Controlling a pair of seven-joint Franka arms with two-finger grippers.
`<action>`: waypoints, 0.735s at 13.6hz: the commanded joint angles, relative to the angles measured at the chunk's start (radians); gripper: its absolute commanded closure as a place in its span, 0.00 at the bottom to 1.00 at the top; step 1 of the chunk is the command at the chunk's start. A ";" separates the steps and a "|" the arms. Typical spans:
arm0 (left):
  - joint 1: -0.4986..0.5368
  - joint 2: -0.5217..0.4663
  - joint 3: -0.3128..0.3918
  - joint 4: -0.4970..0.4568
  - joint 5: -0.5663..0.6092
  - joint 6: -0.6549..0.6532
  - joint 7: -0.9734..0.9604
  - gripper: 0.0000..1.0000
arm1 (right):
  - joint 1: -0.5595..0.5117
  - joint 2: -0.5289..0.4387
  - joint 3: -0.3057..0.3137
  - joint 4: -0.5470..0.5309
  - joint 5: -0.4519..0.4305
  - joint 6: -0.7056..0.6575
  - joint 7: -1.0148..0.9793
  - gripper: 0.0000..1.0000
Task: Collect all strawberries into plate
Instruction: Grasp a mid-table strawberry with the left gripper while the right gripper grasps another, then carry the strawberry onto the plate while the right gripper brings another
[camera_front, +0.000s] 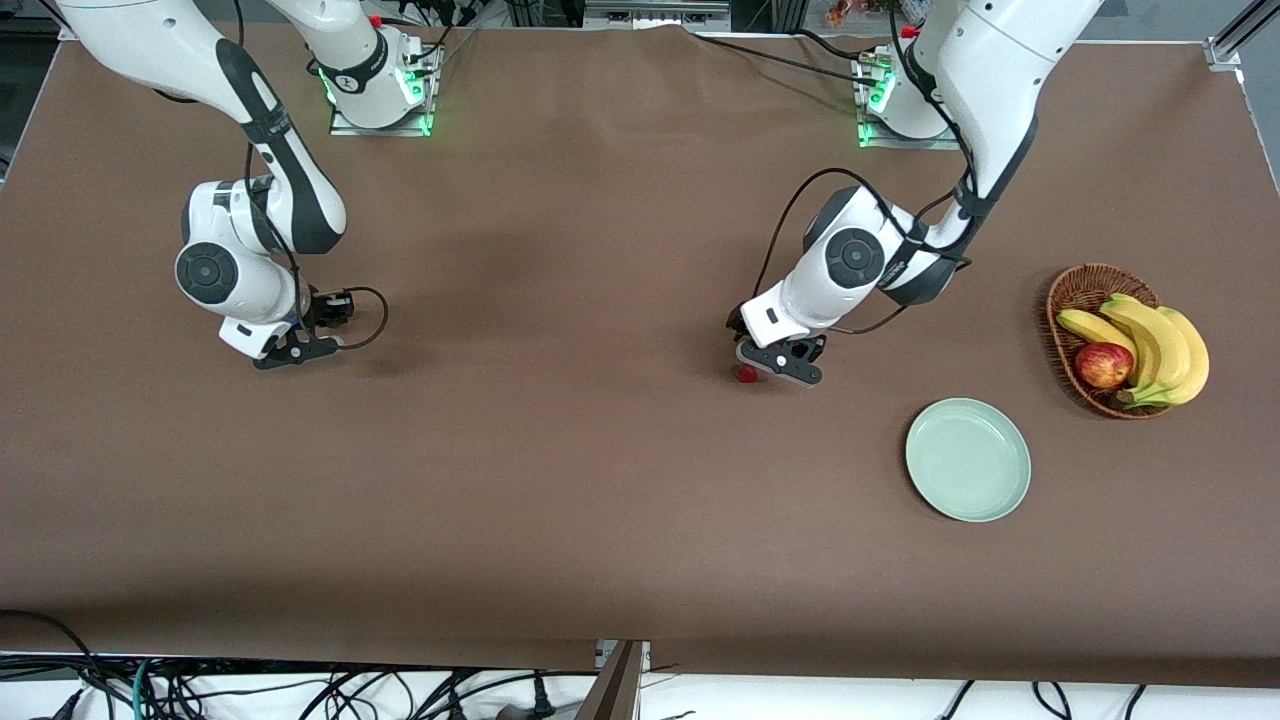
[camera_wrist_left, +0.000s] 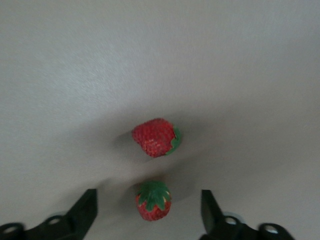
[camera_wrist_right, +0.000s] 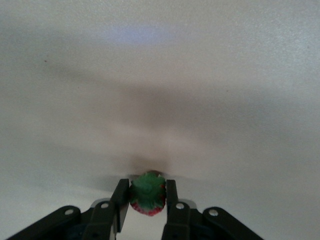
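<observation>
In the left wrist view two strawberries lie on the brown table: one (camera_wrist_left: 153, 201) sits between the fingers of my open left gripper (camera_wrist_left: 148, 210) with a gap on each side, the other (camera_wrist_left: 156, 137) just past the fingertips. From the front, my left gripper (camera_front: 778, 365) is low at the table's middle, and only one strawberry (camera_front: 745, 373) shows beside it. My right gripper (camera_wrist_right: 148, 196) is shut on a third strawberry (camera_wrist_right: 148, 193), green cap toward the camera, down at the table near the right arm's end (camera_front: 295, 350). The mint-green plate (camera_front: 968, 460) holds nothing.
A brown wicker basket (camera_front: 1062, 300) with bananas (camera_front: 1160, 345) and a red-yellow apple (camera_front: 1103, 364) stands toward the left arm's end, farther from the front camera than the plate. Bare brown table lies between the two grippers.
</observation>
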 joint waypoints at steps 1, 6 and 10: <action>-0.010 0.003 0.009 -0.012 0.089 0.012 -0.013 0.41 | -0.009 -0.011 0.002 -0.032 -0.008 0.037 -0.019 0.70; 0.004 -0.002 0.009 0.000 0.163 -0.003 -0.013 1.00 | -0.007 -0.012 0.036 0.048 0.001 0.037 0.001 1.00; 0.062 -0.099 0.009 0.124 0.166 -0.353 0.013 1.00 | 0.075 0.090 0.161 0.256 0.001 0.034 0.311 1.00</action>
